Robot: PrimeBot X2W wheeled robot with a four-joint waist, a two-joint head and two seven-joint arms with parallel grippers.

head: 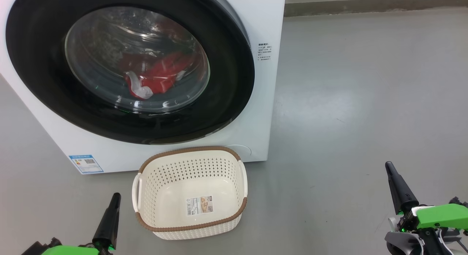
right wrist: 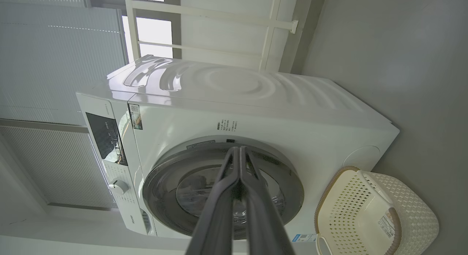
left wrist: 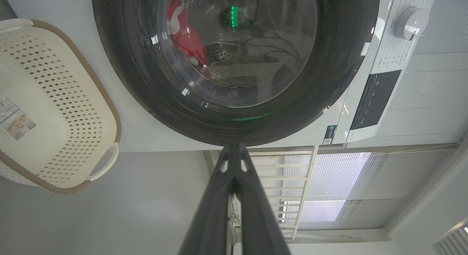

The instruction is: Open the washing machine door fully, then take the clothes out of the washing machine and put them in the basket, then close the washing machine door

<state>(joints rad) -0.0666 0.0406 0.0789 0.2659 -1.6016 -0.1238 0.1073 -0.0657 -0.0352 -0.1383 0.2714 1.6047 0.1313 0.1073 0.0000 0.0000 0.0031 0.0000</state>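
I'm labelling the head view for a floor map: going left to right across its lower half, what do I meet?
left pincer → basket → right pincer

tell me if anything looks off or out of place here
Nothing stands out. The washing machine door is shut with the clothes lying inside, and the basket stands upright and empty on the floor in front.

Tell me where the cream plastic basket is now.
Head view, lower centre: the oval cream-white perforated plastic basket stands on the grey floor before the white box-shaped washing machine, under its black-rimmed round door.
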